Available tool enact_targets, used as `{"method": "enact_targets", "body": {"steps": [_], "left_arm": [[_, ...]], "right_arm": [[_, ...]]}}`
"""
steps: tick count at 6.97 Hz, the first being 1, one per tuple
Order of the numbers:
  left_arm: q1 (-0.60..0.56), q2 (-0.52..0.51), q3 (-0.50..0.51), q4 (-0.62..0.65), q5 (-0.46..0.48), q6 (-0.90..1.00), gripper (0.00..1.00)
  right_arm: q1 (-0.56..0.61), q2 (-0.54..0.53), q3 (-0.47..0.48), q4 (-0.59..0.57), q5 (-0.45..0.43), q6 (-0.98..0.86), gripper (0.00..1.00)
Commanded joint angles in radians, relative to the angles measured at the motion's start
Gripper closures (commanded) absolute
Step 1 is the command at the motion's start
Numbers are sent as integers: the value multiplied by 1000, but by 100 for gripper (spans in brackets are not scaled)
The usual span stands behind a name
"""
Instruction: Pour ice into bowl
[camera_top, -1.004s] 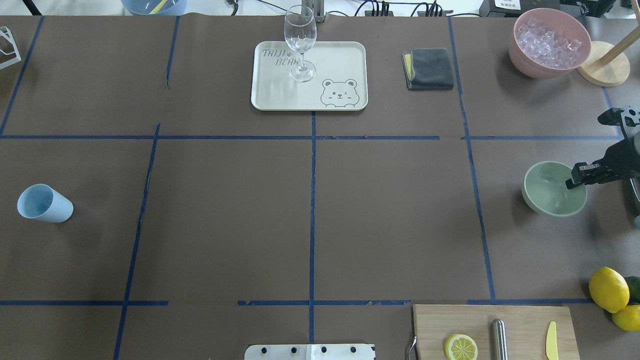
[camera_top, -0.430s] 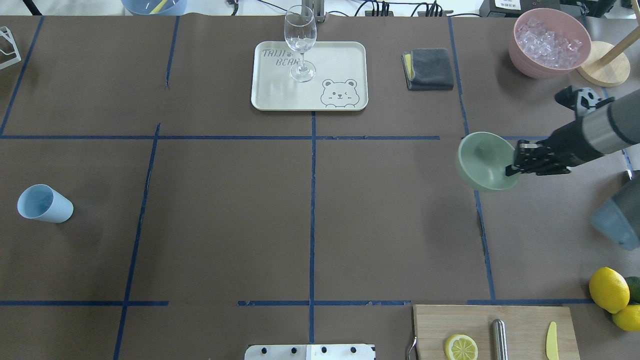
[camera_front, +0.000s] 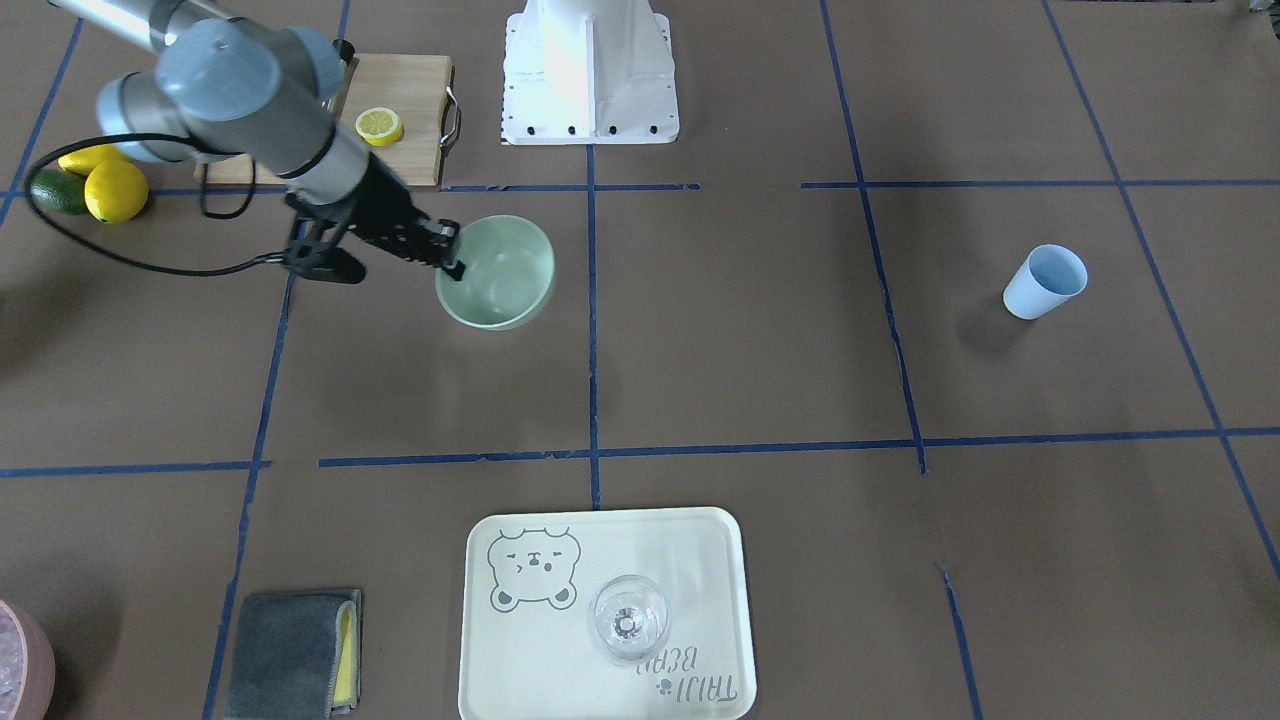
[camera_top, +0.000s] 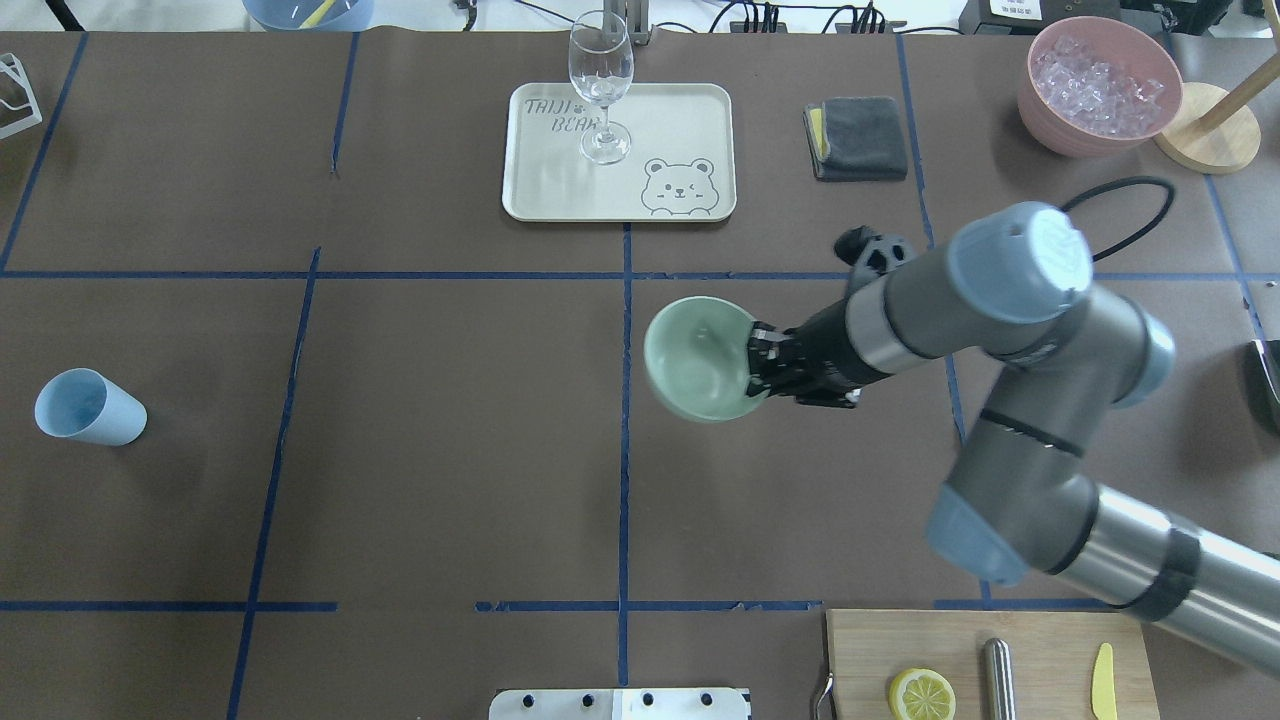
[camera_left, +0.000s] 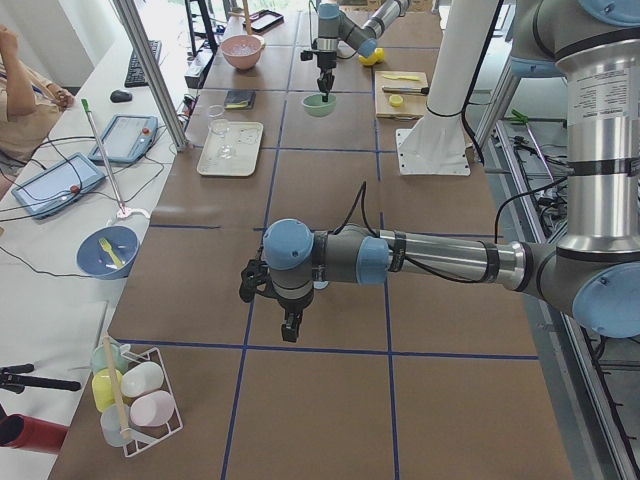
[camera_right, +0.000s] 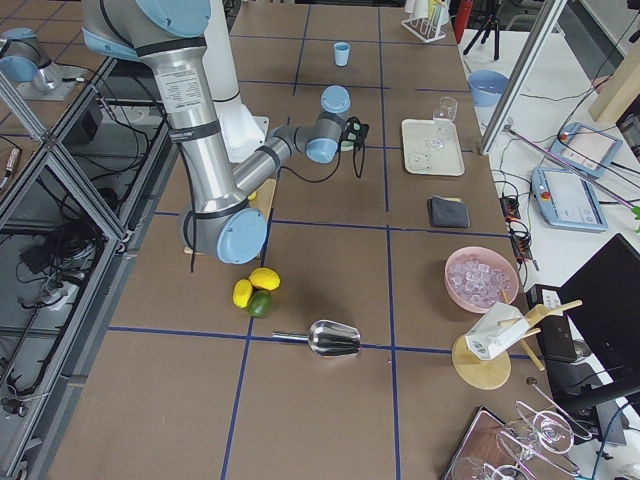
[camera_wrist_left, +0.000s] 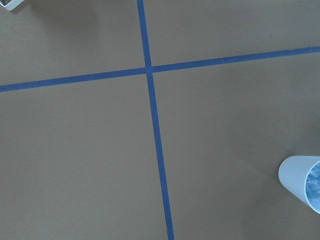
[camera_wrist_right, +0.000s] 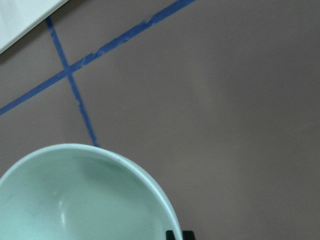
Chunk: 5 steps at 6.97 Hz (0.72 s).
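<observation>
We see our right tool (camera_top: 757, 366) clamped on the rim of the bowl (camera_top: 695, 360) near the frame's centre; the ice (camera_top: 1098, 75) lies at upper right. Our left tool (camera_left: 290, 328) points down above the table; whether it stands open or closed, we cannot tell.

The bowl (camera_top: 695, 360) hung at the tips of the right gripper's (camera_top: 758, 362) fingers (camera_top: 778, 352), its rim between them and its body to their left. Beyond the fingers lay the tray (camera_top: 540, 195) with the wine glass (camera_top: 601, 90) on it. The folded cloth (camera_top: 860, 137) lay beyond and slightly right. Far right and beyond, the ice (camera_top: 1100, 80) filled its container (camera_top: 1040, 112). The cup (camera_top: 88, 406) was well to their left. Behind them, rightward, the cutting board (camera_top: 1050, 640) carried a lemon half (camera_top: 921, 694).
</observation>
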Motion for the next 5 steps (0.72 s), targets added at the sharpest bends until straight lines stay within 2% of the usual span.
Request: {"method": "enact_targets", "body": {"steps": [1, 3, 4, 5], "left_arm": [[1, 2, -18, -9, 0, 1, 0], [1, 2, -26, -8, -2, 1, 0], [7, 2, -26, -8, 0, 1, 0], [15, 0, -26, -11, 0, 1, 0]], "right_arm": [[-137, 335, -173, -239, -203, 119, 100], [-183, 364, -254, -223, -240, 123, 100], [-196, 364, -314, -165, -251, 123, 100], [-196, 367, -332, -149, -249, 132, 99]]}}
